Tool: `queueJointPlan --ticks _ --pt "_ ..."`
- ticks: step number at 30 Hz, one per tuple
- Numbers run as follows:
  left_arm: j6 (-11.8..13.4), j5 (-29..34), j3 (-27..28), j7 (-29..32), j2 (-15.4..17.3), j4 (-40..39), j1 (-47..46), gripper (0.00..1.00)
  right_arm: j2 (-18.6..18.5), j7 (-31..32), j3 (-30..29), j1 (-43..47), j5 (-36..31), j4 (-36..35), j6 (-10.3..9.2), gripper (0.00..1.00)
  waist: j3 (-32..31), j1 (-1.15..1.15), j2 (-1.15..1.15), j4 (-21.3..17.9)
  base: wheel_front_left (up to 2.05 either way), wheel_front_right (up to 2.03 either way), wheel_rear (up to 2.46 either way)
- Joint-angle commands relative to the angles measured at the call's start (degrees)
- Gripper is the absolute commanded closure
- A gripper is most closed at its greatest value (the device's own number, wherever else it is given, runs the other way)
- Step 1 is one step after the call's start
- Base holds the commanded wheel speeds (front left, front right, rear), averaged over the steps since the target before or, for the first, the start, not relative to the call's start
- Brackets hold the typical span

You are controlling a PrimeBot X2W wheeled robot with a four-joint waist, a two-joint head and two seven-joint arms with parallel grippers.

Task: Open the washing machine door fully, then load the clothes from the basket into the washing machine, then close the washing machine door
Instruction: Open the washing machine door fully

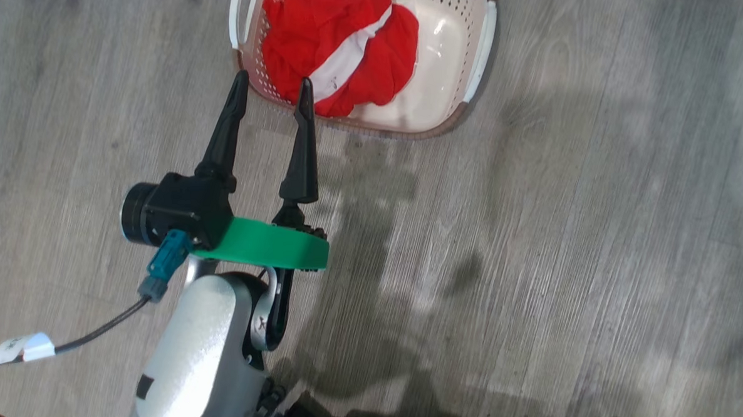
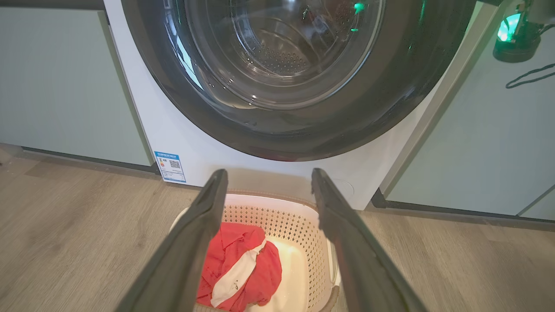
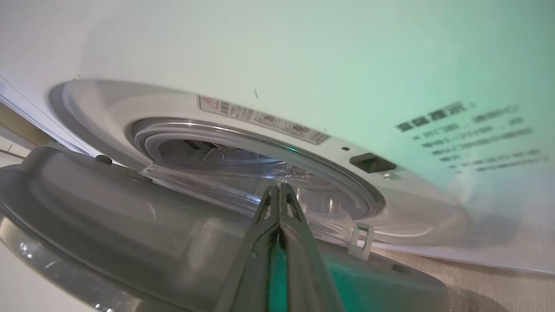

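The left hand (image 1: 272, 84) is spread wide — its two fingers (image 1: 224, 140) hang over the near edge of the basket (image 1: 483, 47). The clothes (image 1: 339, 47), bright red with a white stripe, lie bunched in the basket's left half. The basket sits on the floor (image 1: 537, 257) just before the washing machine (image 2: 195, 147). The right hand (image 3: 279, 190) is pressed together, its tip by the washing machine door (image 3: 108, 229) — which stands a little open.

The washing machine (image 2: 199, 151) is a white front-loader. Its door (image 2: 390, 99), a glossy black rim round clear bulging glass, stands slightly ajar. The basket (image 2: 282, 216), white and perforated with a brown rim, sits on the floor just before the washing machine. The clothes (image 2: 247, 264), red with a white strip, lie bunched at one end inside it.
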Motion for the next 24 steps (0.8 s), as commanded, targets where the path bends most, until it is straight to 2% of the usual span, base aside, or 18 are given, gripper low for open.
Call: queueJointPlan --ticks 1,8,24 --pt "0.4 0.0 1.3 -0.5 0.8 -1.5 0.6 0.00 2.6 1.5 1.0 0.7 0.6 -1.5 0.06 1.00 -1.0 0.00 0.00 -0.1 0.00 0.00 0.00" --pt "0.2 0.4 1.6 -0.5 0.8 -0.9 1.8 0.00 2.4 4.8 2.7 6.4 2.2 -1.5 0.06 1.00 -4.7 0.00 0.00 0.0 0.00 0.00 0.00" --pt "-0.6 1.8 2.5 -0.5 0.8 1.0 6.8 0.00 2.7 9.2 5.3 22.6 8.3 -6.5 0.06 1.00 -15.3 0.00 0.00 2.3 0.00 0.00 0.00"
